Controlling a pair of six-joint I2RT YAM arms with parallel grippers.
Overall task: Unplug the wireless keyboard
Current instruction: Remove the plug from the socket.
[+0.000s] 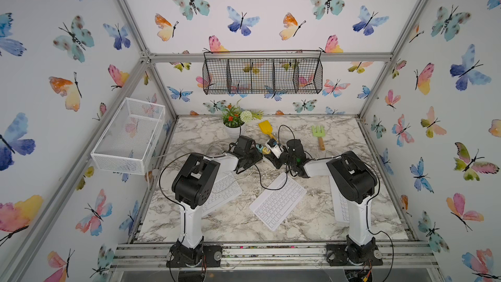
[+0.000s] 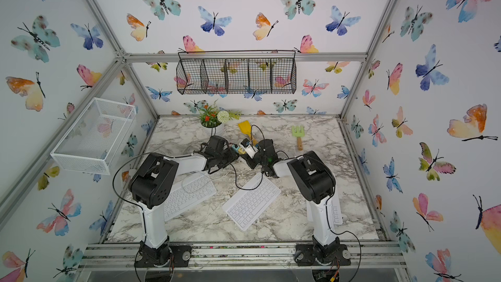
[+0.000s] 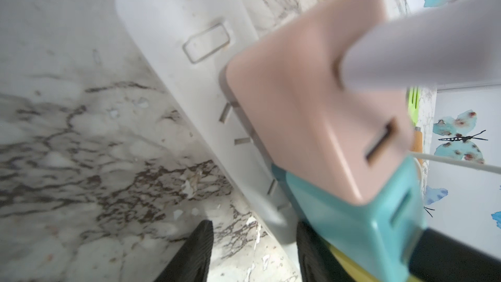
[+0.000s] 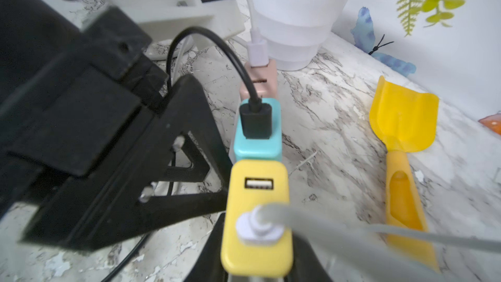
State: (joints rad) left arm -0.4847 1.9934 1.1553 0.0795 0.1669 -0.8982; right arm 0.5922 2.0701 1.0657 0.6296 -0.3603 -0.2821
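Three white keyboards lie on the marble table: one at the left [image 1: 226,189], one in the middle [image 1: 276,203] and one partly under the right arm [image 1: 340,208]. A black cable [image 1: 257,174] loops up from a black USB plug [image 4: 254,120] seated in a teal charger [image 4: 257,142]. The teal charger stands between a pink charger [image 3: 311,120] and a yellow charger [image 4: 257,212] on a white power strip [image 3: 189,50]. My right gripper [image 4: 256,242] is shut on the yellow charger. My left gripper [image 3: 252,242] is open beside the teal charger, at the strip's middle.
A potted plant [image 1: 234,123], a yellow toy shovel [image 1: 264,126] and a green toy rake [image 1: 317,132] stand behind the chargers. A white wire basket [image 1: 127,134] hangs on the left wall and a black one [image 1: 263,74] on the back wall. White cables trail from the pink and yellow chargers.
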